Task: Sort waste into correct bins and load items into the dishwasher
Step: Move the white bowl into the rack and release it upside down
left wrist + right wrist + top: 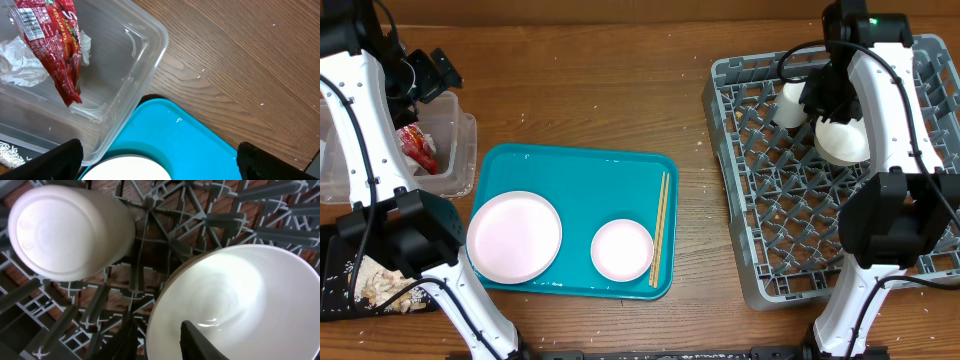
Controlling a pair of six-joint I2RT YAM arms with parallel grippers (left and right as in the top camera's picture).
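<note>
Up at the far end of the dish rack, my right claw is narrow, fingers either side of the white bowl rim, cup just beside. Left claw is spread wide where tub edge meets teal tray corner, bare table beyond.

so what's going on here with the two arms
The right gripper has its fingers either side of the rim of a white bowl in the grey dish rack, next to a white cup; whether it grips is unclear. The left gripper hangs open by the clear tub, which holds a red wrapper and a tissue. A pink plate, a small white dish and chopsticks sit on the teal tray, not yet loaded.
</note>
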